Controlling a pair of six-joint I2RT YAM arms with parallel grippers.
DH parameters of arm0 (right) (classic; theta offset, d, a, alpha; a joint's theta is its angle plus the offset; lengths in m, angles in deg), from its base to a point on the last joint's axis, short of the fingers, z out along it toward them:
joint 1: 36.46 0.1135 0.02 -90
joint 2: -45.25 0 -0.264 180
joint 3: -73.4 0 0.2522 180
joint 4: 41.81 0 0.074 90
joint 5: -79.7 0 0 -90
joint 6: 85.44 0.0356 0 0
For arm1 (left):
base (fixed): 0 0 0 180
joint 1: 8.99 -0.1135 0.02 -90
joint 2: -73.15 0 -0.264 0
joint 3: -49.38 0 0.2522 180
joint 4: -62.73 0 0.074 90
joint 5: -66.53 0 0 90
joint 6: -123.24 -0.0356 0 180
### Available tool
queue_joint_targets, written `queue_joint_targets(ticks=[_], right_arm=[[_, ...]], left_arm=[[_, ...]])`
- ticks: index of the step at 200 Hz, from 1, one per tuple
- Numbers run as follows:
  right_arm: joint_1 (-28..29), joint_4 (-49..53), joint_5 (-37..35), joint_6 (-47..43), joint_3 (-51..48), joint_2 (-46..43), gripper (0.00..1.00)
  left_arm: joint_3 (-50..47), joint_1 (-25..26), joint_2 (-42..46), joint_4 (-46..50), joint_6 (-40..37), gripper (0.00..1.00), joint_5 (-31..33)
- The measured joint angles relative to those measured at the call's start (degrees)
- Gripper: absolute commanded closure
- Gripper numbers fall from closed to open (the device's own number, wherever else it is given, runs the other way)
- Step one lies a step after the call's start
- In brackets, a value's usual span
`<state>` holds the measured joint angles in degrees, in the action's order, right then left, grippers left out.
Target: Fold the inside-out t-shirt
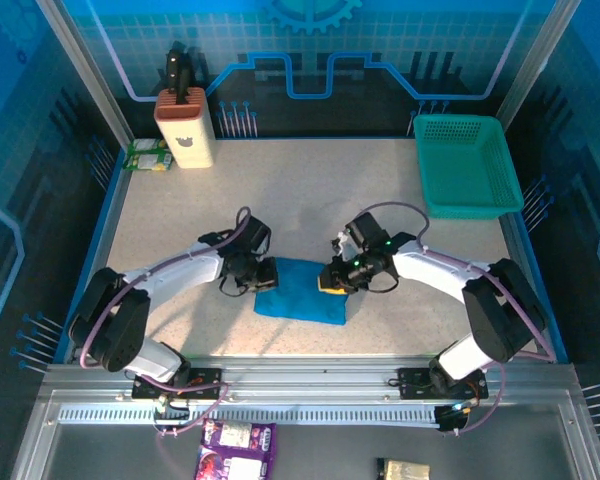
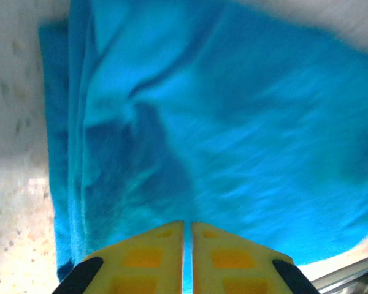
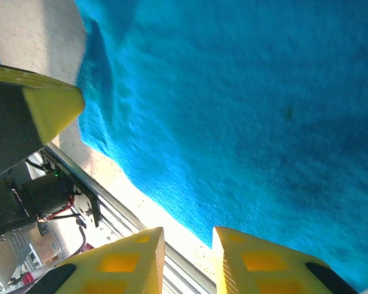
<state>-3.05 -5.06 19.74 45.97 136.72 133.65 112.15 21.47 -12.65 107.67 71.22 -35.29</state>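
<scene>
The inside-out t-shirt [image 1: 302, 292] lies as a small folded blue bundle on the table between my two grippers. My left gripper [image 1: 264, 275] sits at its left edge. In the left wrist view the t-shirt [image 2: 233, 122] spreads out wrinkled ahead of the left gripper [image 2: 187, 223], whose yellow fingers stand shut with a hairline slit between them. My right gripper [image 1: 332, 280] is at the bundle's right edge. In the right wrist view the right gripper [image 3: 188, 231] is open over the t-shirt's [image 3: 245, 110] near edge, with bare table and rail showing between its fingers.
A teal mesh basket [image 1: 465, 165] stands at the back right. A knife block [image 1: 185, 130] and a green packet [image 1: 148, 155] are at the back left. The metal rail [image 1: 320, 375] runs along the near edge, close to the bundle.
</scene>
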Motion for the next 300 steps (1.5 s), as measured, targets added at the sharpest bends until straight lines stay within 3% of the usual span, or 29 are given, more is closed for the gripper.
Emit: queue_joint_targets(ticks=[51,105,139,237,300], right_arm=[[0.3,2.6,-4.2,0.2,-1.3,4.8,0.67],[-1.4,8.3,-12.0,0.0,3.3,-1.1,0.43],[-2.3,11.6,-17.3,0.1,4.3,-0.9,0.38],[-2.2,7.3,-17.6,2.6,5.5,8.3,0.39],[-1.4,5.4,-16.0,3.6,6.8,9.7,0.53]], left_arm=[[-4.2,0.0,-2.1,-0.3,0.7,0.90,0.0],[-4.8,-0.2,-1.7,-1.1,1.0,0.90,-0.1],[-5.2,-0.2,-1.5,-1.5,1.1,0.90,-0.1],[-6.0,-0.3,-0.9,-2.4,1.9,0.90,-0.3],[-6.3,-0.6,-0.7,-2.8,2.4,0.89,-0.6]])
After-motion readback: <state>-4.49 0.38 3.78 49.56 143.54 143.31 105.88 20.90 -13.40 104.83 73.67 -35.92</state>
